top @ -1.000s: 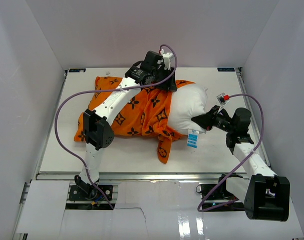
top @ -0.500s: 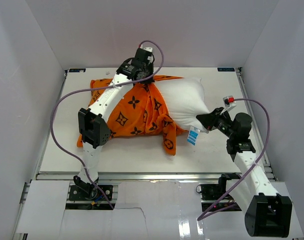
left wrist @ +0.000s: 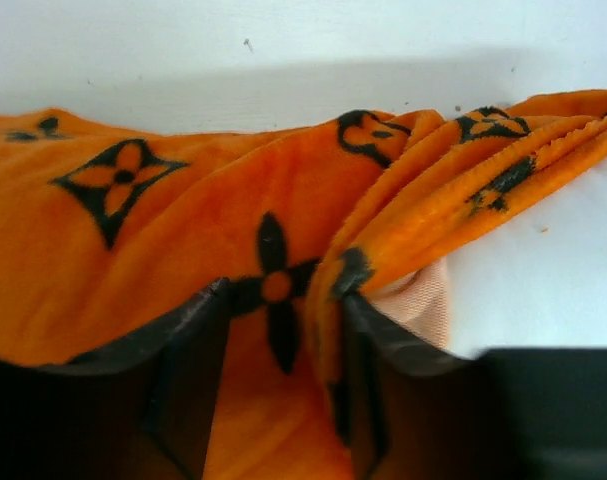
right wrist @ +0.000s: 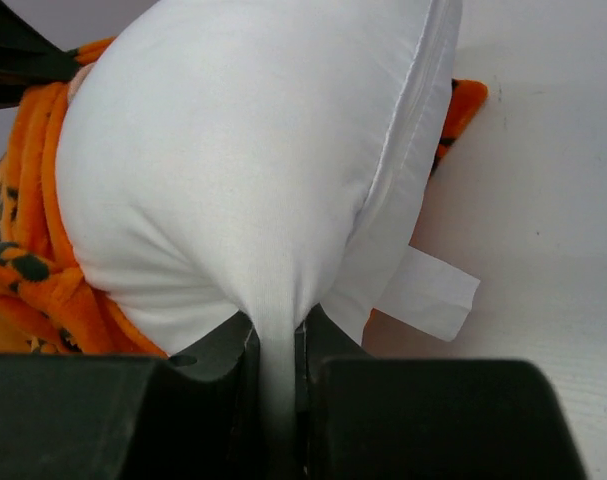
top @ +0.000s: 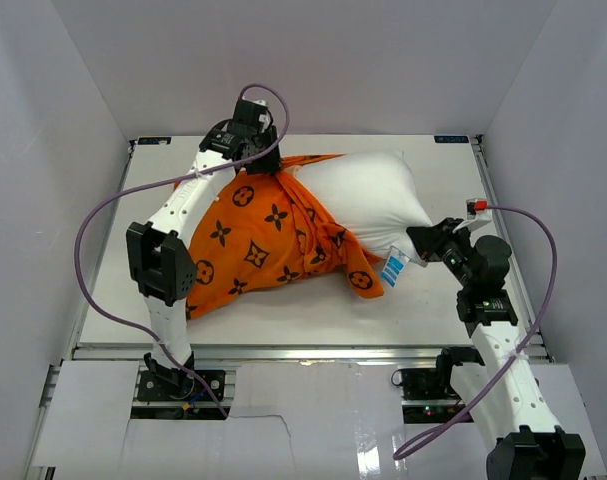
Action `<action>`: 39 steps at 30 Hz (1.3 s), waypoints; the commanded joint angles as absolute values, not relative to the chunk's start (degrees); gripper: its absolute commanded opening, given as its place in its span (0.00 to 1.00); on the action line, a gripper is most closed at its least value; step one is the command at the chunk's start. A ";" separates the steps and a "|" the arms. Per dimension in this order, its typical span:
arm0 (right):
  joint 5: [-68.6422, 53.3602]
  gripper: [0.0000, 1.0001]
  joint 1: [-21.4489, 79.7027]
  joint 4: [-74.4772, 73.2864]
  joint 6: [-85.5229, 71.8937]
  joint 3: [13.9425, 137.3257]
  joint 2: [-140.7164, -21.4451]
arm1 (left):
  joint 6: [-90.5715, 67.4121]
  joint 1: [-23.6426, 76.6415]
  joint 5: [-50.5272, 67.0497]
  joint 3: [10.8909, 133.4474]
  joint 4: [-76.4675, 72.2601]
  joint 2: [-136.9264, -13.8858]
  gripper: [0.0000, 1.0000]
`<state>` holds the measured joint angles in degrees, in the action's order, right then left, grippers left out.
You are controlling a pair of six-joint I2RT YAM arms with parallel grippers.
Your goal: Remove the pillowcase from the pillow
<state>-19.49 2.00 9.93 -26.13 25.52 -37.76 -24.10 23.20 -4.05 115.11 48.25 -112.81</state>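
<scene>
While approx. half of the pillow [top: 368, 195] is bared at center-right of the top view, its frame-left part is wrapped by the pillowcase [top: 253, 245]. Cover folds are between the half-open jaws of the left pincer [left wrist: 278, 320], pillow corner is clamped by the right pincer [right wrist: 278, 345]; rest judged undone.

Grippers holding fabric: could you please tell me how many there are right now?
1. The left gripper is half open around a fold of the pillowcase at its far side; the right gripper pinches a corner of the pillow, near its tag.
</scene>
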 commanded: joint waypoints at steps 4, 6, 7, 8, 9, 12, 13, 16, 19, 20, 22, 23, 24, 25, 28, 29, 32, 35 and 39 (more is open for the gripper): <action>-12.31 0.08 0.00 10.28 -26.54 32.52 -44.21 | -20.57 21.52 -6.50 105.48 41.93 -98.39 0.80; -9.34 0.08 0.00 8.88 -26.63 30.86 -44.38 | -19.69 23.11 -10.78 99.87 42.10 -94.07 0.83; -8.01 0.08 0.00 8.35 -27.24 30.15 -44.38 | -20.12 24.59 -12.38 97.06 42.10 -91.61 0.84; -6.52 0.08 0.00 8.44 -27.77 28.75 -44.91 | -20.74 25.13 -13.87 91.11 42.10 -86.36 0.84; -6.33 0.08 0.00 8.61 -28.12 28.39 -45.61 | -21.53 25.75 -16.32 88.10 42.01 -83.87 0.84; -7.29 0.08 0.00 10.02 -29.35 28.82 -50.00 | -24.08 28.38 -18.62 77.48 41.48 -74.99 0.85; -7.38 0.08 0.00 10.19 -29.53 29.18 -51.49 | -24.52 29.26 -18.72 75.34 41.57 -73.32 0.85; -6.42 0.08 -0.09 10.02 -29.27 30.94 -55.72 | -25.66 29.62 -21.09 68.48 42.54 -67.25 0.88; -5.28 0.08 0.00 10.11 -29.27 30.94 -56.25 | -26.72 29.71 -21.01 63.38 42.19 -61.62 0.89; -5.01 0.08 -0.09 10.11 -29.53 30.85 -55.81 | -27.33 29.62 -20.66 62.59 42.10 -60.57 0.89; -5.01 0.08 0.00 9.76 -29.71 30.94 -55.46 | -28.21 29.71 -19.60 60.48 42.62 -58.28 0.88; -5.10 0.08 0.00 9.49 -29.88 31.11 -55.20 | -29.08 29.62 -17.86 59.77 42.71 -57.58 0.88; -4.92 0.08 0.00 8.54 -29.71 31.64 -55.02 | -29.35 29.62 -16.45 58.81 42.63 -56.35 0.88; -4.40 0.08 0.00 8.09 -29.62 31.81 -54.85 | -29.62 29.71 -14.61 57.06 42.63 -55.90 0.88; -4.31 0.08 -0.26 7.38 -29.36 32.34 -54.58 | -30.50 29.71 -13.54 54.50 42.02 -55.28 0.88; -4.83 0.08 -0.44 7.47 -29.44 32.43 -54.41 | -30.59 29.71 -12.84 54.23 41.75 -55.54 0.87; -5.36 0.08 -0.44 7.56 -30.06 32.52 -54.14 | -30.67 29.71 -15.45 53.27 40.09 -56.77 0.55; -5.01 0.08 -1.05 7.47 -30.32 33.05 -54.32 | -31.03 29.71 -19.85 52.73 38.50 -59.58 0.00; -6.76 0.08 -2.28 7.56 -30.41 35.15 -55.11 | -31.11 28.40 -25.38 56.40 37.18 -63.63 0.00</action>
